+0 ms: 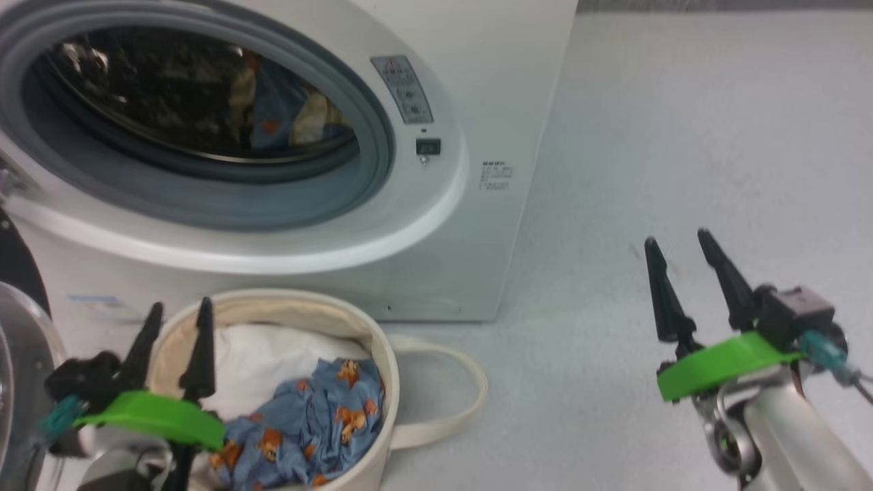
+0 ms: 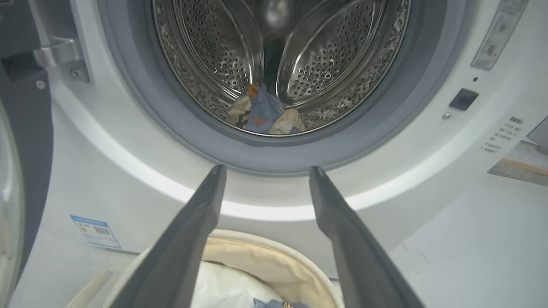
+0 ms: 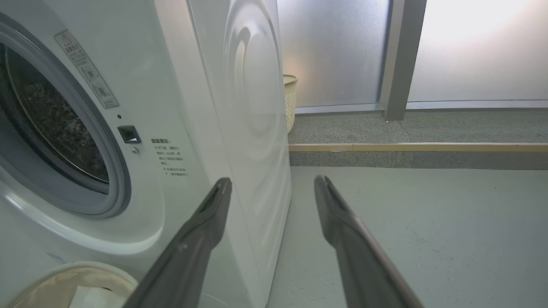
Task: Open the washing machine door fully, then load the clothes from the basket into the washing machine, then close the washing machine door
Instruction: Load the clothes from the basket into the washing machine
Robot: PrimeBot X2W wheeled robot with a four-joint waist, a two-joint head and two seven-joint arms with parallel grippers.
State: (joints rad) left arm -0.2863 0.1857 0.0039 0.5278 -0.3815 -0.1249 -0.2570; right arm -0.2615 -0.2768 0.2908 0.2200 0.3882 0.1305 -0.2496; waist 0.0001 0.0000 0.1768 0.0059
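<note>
Head view, clothes: the clothes [image 1: 310, 416] are lying crumpled low in the basket, just to the right of the left tool [image 1: 180, 308] and touching neither finger.
Drum load: a second bear-print piece [image 2: 261, 112] is resting at the front lip of the drum [image 2: 338, 55], straight ahead of the left tool [image 2: 267, 171] and beyond its tips.
Basket: the basket [image 1: 385, 354] is sitting on the floor directly under the left tool, close against the machine's front, probably so each transfer is only a short lift. It is also holding a white bundle [image 1: 259, 354], which is lying beyond the clothes.
Washing machine: the washing machine [image 1: 477, 82] is standing ahead of both tools with its mouth gaping.
Door: the washing machine door [image 1: 17, 273] is hanging swung out at the left tool's left, so the opening step appears done.
Left tool: released, fingers spread and gripping nothing, hovering over the basket's rim, likely poised to pick up.
Right tool: the right tool [image 1: 678, 240] is released and empty, hovering over bare floor [image 1: 682, 123] well apart from the basket, seemingly parked out of the way.
Beyond: a woven bin [image 3: 290, 102] is standing past the machine's far side, ahead of the right tool.
</note>
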